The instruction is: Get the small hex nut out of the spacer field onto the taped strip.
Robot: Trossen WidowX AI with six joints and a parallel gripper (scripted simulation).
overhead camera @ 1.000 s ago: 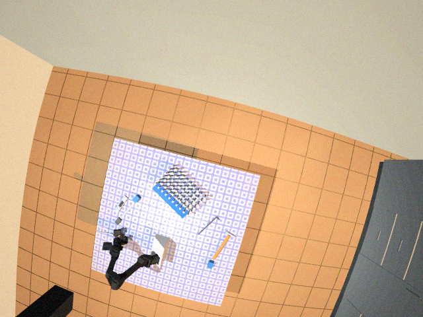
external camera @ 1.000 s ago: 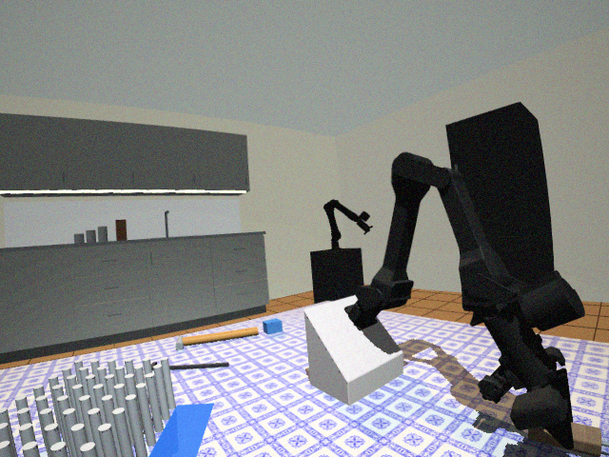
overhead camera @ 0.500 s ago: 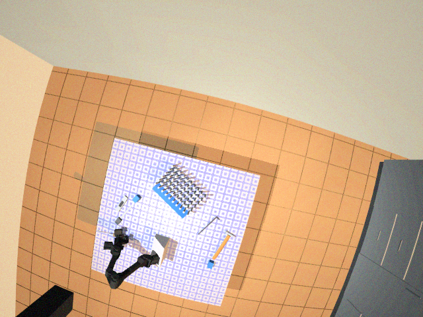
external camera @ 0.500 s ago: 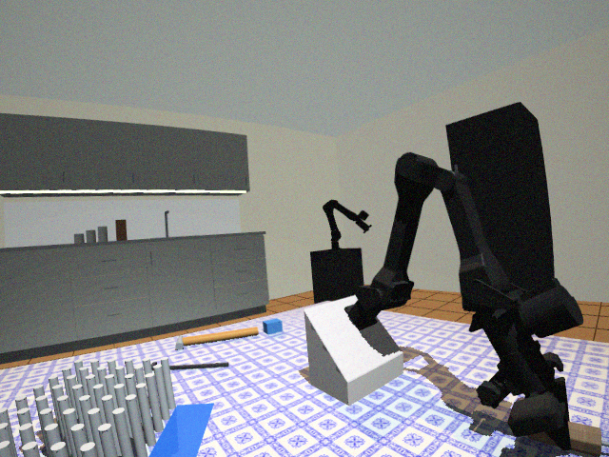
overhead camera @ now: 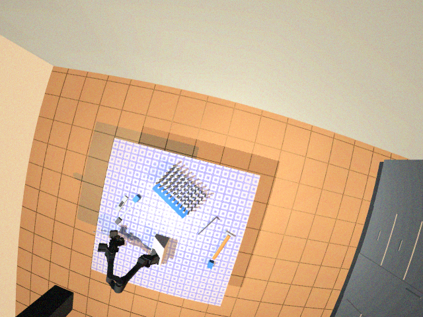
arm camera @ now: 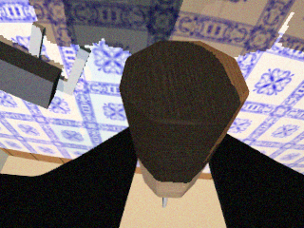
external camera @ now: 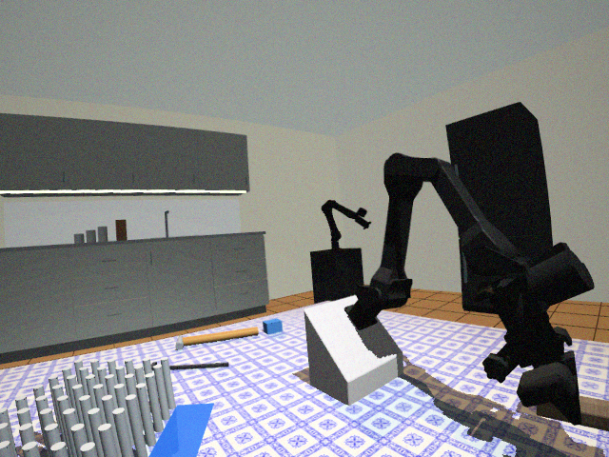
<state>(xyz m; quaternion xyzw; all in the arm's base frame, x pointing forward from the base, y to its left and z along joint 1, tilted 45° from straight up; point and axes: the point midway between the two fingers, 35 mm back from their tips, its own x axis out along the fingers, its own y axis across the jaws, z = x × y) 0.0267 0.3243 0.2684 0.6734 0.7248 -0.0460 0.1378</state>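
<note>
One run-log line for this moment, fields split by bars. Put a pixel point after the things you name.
pincer (arm camera: 173,132): shut on wooden handle (arm camera: 178,95) | spacers (overhead camera: 184,189) (external camera: 93,413): standing | nut: not discernible

Matt grey metal-looking spacers (overhead camera: 184,187) (external camera: 118,418); wood-grained handle (arm camera: 180,95).

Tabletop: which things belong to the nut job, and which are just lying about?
Job:
- upright grey metal spacers
- flat blue taped strip
- gripped brown wooden-handled tool
- dark hooked rod and orange-handled T-headed tool, likely alternatives

Apparently lying about:
- small blue block by the T-headed tool
- small dark-grey block
</note>
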